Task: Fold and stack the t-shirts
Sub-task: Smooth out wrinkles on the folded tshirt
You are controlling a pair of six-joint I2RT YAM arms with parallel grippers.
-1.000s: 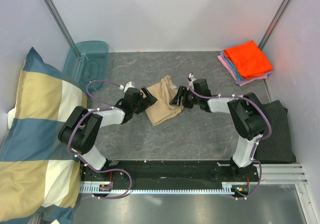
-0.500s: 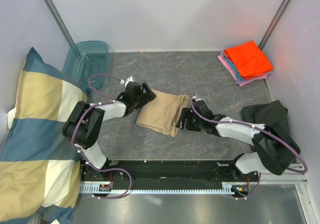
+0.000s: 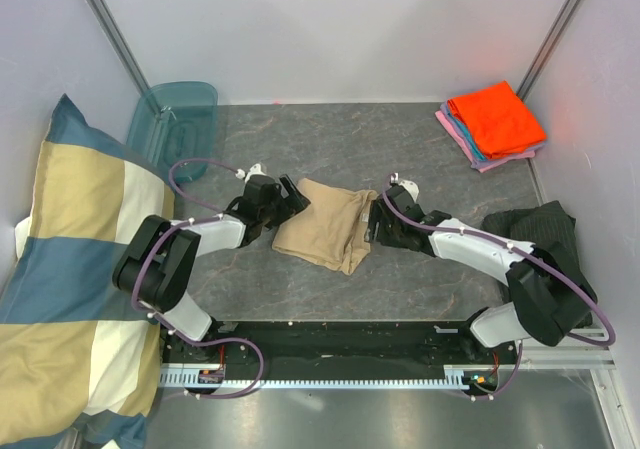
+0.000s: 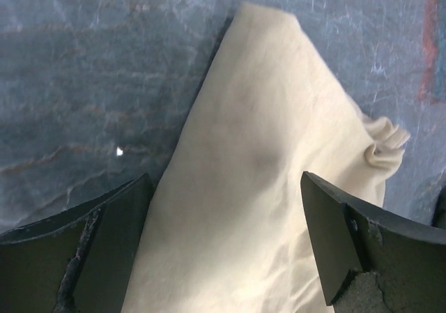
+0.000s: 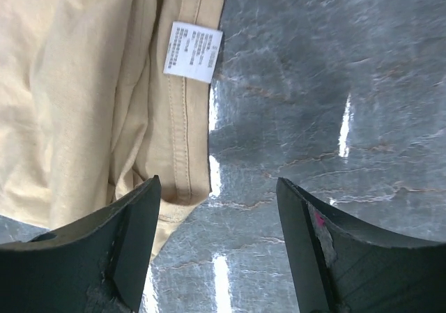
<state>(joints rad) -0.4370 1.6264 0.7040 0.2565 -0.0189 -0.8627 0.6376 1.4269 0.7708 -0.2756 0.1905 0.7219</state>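
- One tan t-shirt [image 3: 325, 226] lies folded into a rumpled rectangle at the middle of the grey table [image 3: 400, 149], a white label [image 5: 193, 51] showing at its hemmed edge.
- Left gripper [image 3: 296, 198] sits at its left end, fingers spread wide, clamping nothing.
- Right gripper [image 3: 378, 218] sits at its right edge, fingers likewise apart.

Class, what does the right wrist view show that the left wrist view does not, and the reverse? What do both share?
Right wrist only: a white care label and a stitched seam on the tan t-shirt. Left wrist only: the shirt's pointed folded corner. Both: that shirt on the grey marbled table, seen through the open jaws of the left claw or right claw.
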